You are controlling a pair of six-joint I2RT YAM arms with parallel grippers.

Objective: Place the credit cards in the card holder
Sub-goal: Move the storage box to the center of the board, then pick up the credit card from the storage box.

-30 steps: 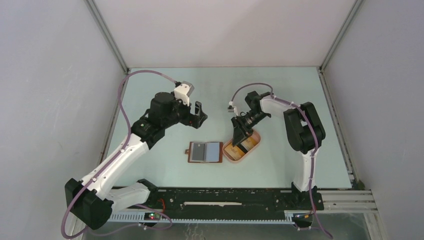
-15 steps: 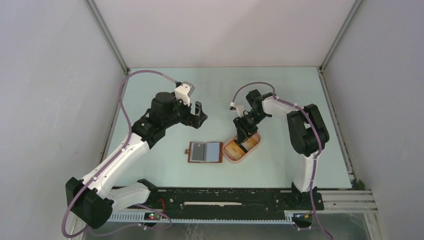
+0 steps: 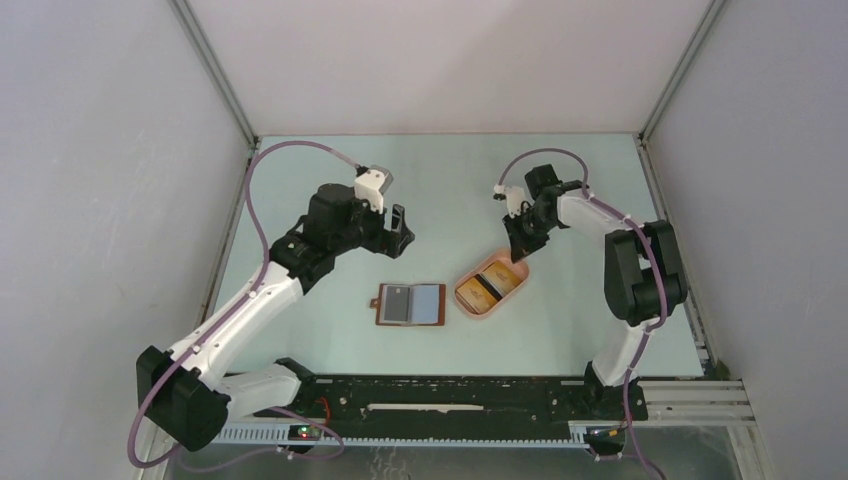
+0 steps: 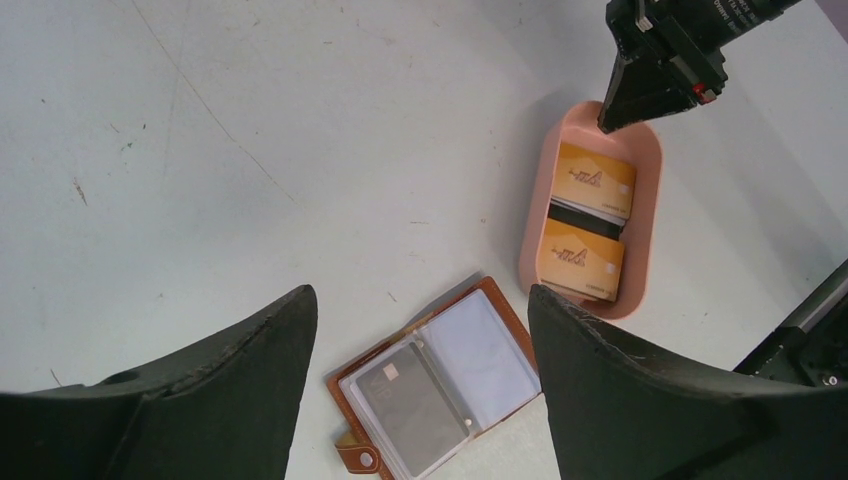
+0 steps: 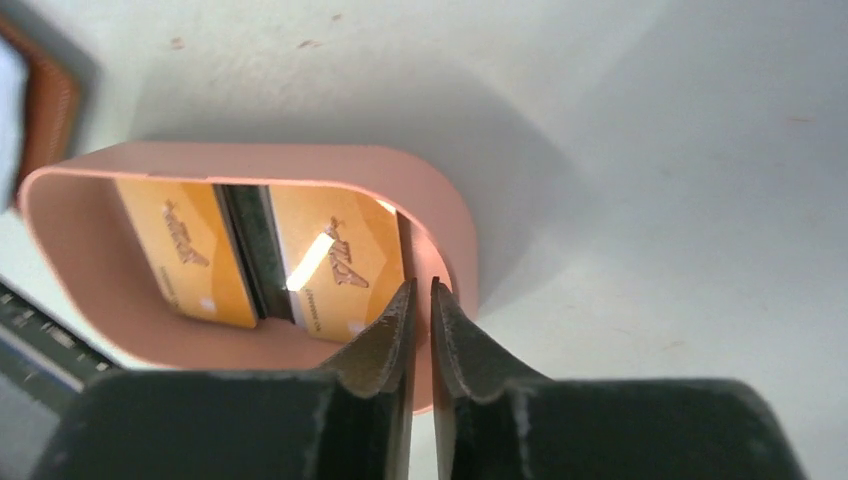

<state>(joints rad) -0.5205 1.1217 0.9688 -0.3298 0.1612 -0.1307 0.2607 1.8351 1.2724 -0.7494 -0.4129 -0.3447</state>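
Backed right end effector (image 5: 420,288) toward desk's far edge, to pink tray (image 4: 532,215) rim; closed nearly together, no card. Left end effector (image 4: 420,300) wide apart. Credit cards (image 4: 595,180) not yet picked; card holder (image 4: 470,350) open, waiting.

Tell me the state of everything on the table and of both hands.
card holder: open flat, one dark card in a pocket.
credit cards: lying in the pink tray.
left hand: open, empty, above the table.
right hand: nearly shut, tips at the tray's far rim.
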